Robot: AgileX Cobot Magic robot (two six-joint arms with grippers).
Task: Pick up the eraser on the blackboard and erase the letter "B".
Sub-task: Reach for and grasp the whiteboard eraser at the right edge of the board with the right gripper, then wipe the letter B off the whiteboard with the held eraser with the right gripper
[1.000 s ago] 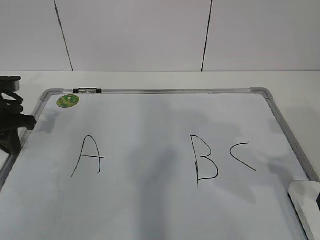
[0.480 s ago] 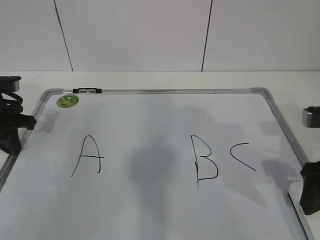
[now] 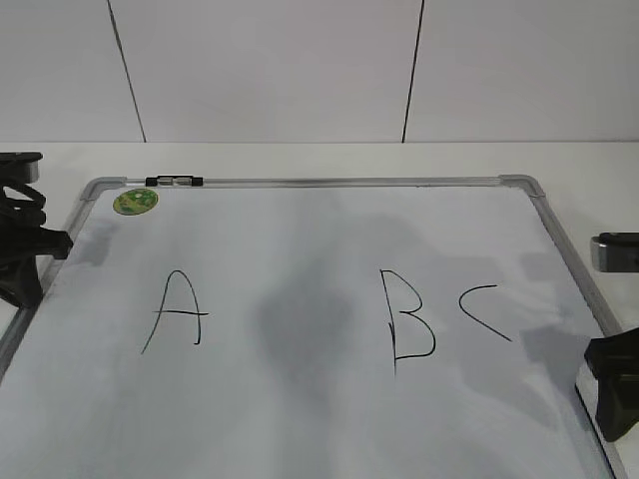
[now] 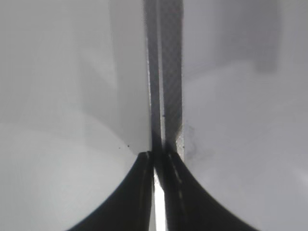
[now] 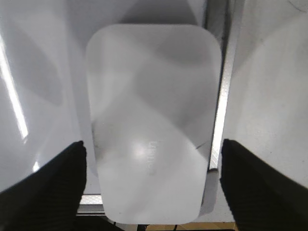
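The blackboard (image 3: 349, 183) is a white board with a grey frame, lying flat. The black letter "B" (image 3: 409, 314) stands right of its middle. In the right wrist view the white eraser (image 5: 151, 125) lies on the board next to the frame (image 5: 222, 96). My right gripper (image 5: 151, 185) is open, with one dark finger on each side of the eraser and a gap to each. In the exterior view my right gripper (image 3: 614, 394) is at the board's lower right edge and partly hides the eraser. My left gripper (image 3: 20, 249) is shut and empty at the board's left edge.
A black "A" (image 3: 178, 311) is on the left and a black "C" (image 3: 482, 311) right of the "B". A round green magnet (image 3: 136, 201) and a black clip (image 3: 175, 181) sit at the top left. The left wrist view shows the board's frame edge (image 4: 171, 72).
My right gripper has come into the exterior view from the right and moved down over the eraser, which it now partly covers. The left arm has not moved.
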